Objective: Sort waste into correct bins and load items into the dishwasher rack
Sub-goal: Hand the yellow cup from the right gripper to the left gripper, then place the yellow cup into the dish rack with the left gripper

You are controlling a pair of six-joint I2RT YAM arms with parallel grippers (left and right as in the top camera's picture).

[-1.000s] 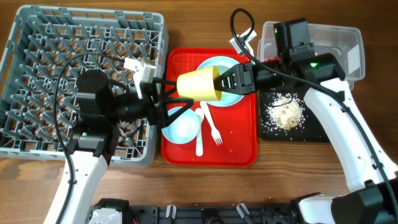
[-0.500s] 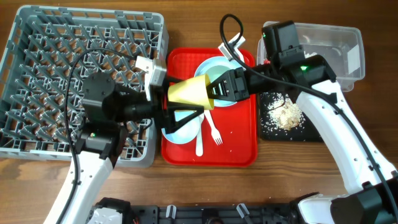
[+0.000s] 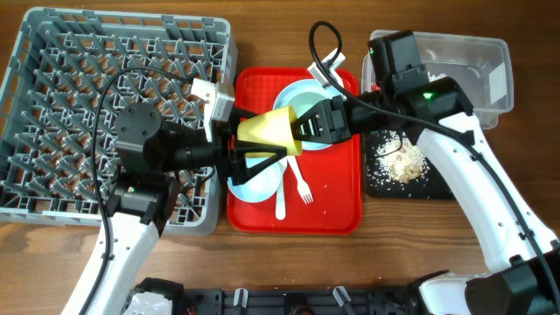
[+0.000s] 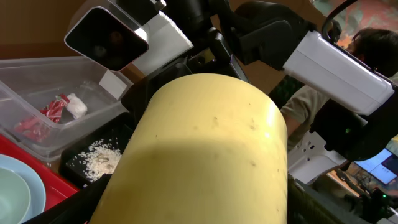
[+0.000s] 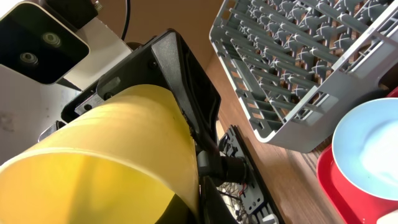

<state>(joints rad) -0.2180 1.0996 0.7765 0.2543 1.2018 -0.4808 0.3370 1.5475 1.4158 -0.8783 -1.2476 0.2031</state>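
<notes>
A yellow cup-shaped bowl hangs on its side above the red tray. My right gripper is shut on its rim, one finger inside and one outside. My left gripper is open, with its fingers on either side of the bowl's base; the bowl fills the left wrist view. On the tray lie the mint plate, a mint bowl, the white fork and spoon. The grey rack stands at the left.
The black tray holds beige scraps at the right. The clear tub behind it holds the red wrapper and white napkin. The right arm's cable loops over the tray's far edge.
One second ago the right gripper held the bowl further right; it has carried it left, between the left gripper's fingers. The left gripper has begun to close in the last half second.
</notes>
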